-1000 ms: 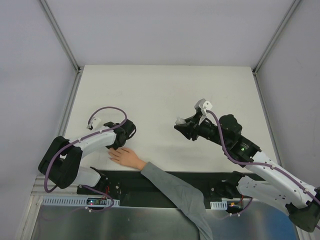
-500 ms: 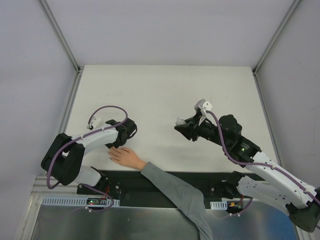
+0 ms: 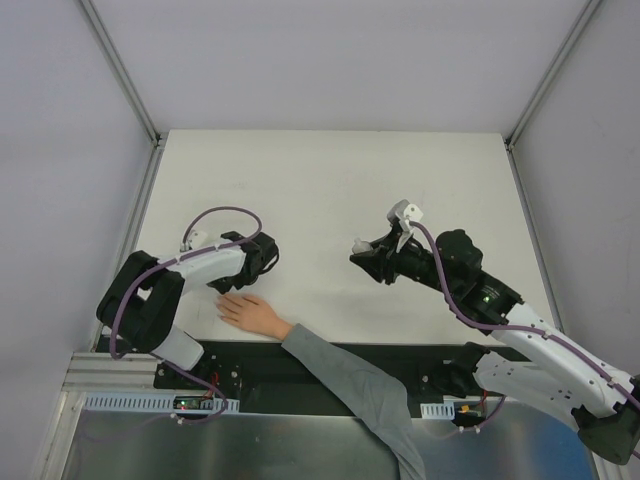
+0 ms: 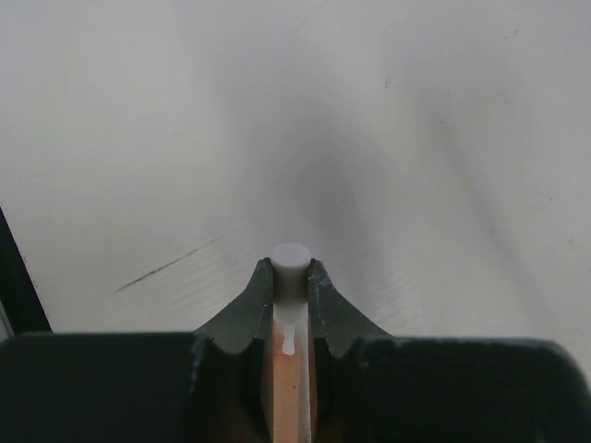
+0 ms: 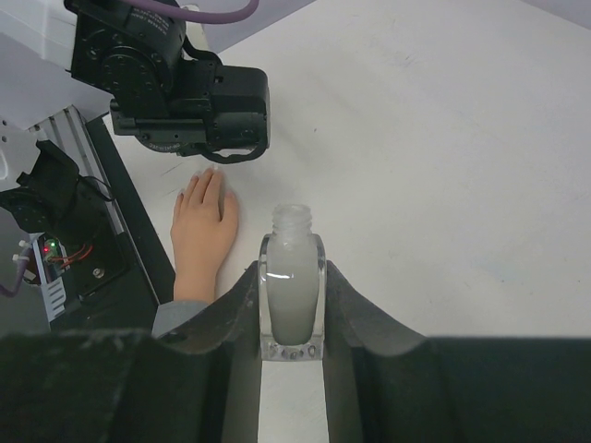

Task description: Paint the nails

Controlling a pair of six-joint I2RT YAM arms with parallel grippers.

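A pale hand (image 3: 255,313) with a grey sleeve (image 3: 345,380) lies flat at the near table edge. Its nails (image 5: 211,175) are tiny and skin-coloured at the fingertips. My left gripper (image 3: 243,282) hovers just beyond those fingertips and is shut on a white brush cap (image 4: 292,257). The left wrist view shows only the cap's round end, and the brush itself is hidden. My right gripper (image 5: 293,269) is shut on an uncapped bottle (image 5: 293,295) of whitish polish, held to the right of the hand (image 5: 203,226).
The white table (image 3: 330,180) runs between grey side walls, with metal rails (image 3: 125,80) at its back corners. A black mounting strip (image 3: 300,365) lies along the near edge under the sleeve. A purple cable (image 3: 215,215) loops above the left wrist.
My left wrist has swung a little up and right, but the cap has barely moved. The right arm, the bottle and the hand have stayed put.
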